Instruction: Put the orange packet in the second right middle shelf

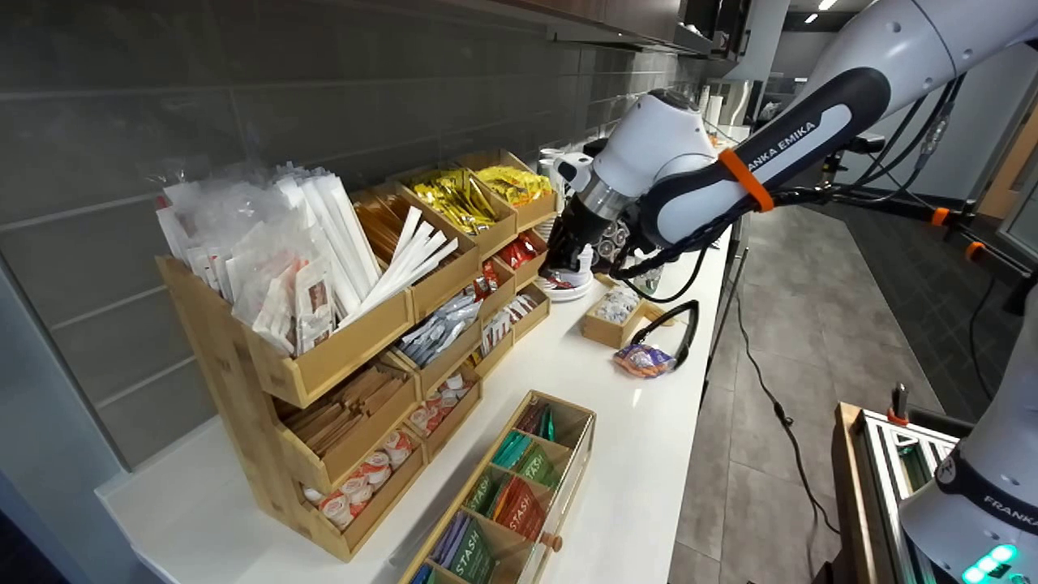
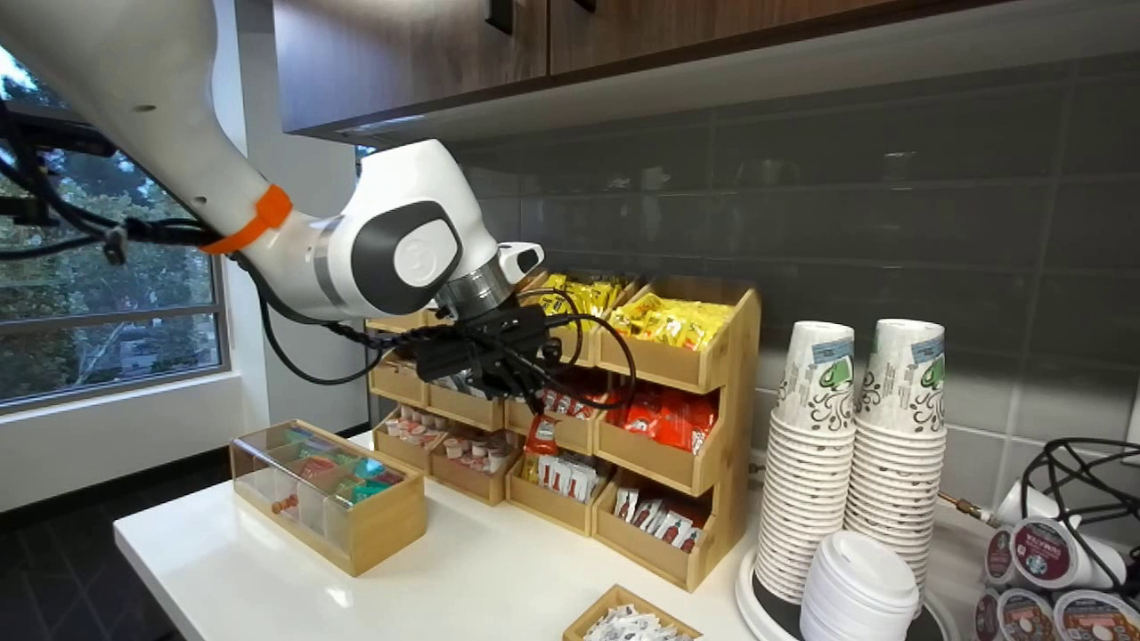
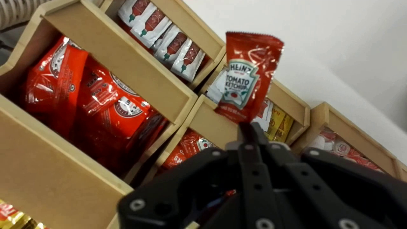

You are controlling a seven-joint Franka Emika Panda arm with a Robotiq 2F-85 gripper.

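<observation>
The orange packet is an orange-red Heinz ketchup sachet (image 3: 251,76), held by one end. My gripper (image 3: 251,127) is shut on it. In an exterior view the sachet (image 2: 541,436) hangs below the gripper (image 2: 537,408), in front of the rack's middle tier. The middle tier's second bin from the right (image 2: 574,434) holds similar red ketchup sachets; its front wall (image 3: 213,124) shows behind the fingertips in the wrist view. The tier's rightmost bin (image 2: 646,458) holds larger red soy sauce packets; its front wall (image 3: 120,60) lies left of the held sachet.
Top-tier bins hold yellow bags (image 2: 672,320). Bottom-tier bins (image 2: 552,505) hold white, red and yellow packets. Stacked cups (image 2: 806,499) and white lids (image 2: 859,579) stand beside the rack. A tea box (image 2: 383,516) and a small open box (image 1: 604,324) sit on the counter.
</observation>
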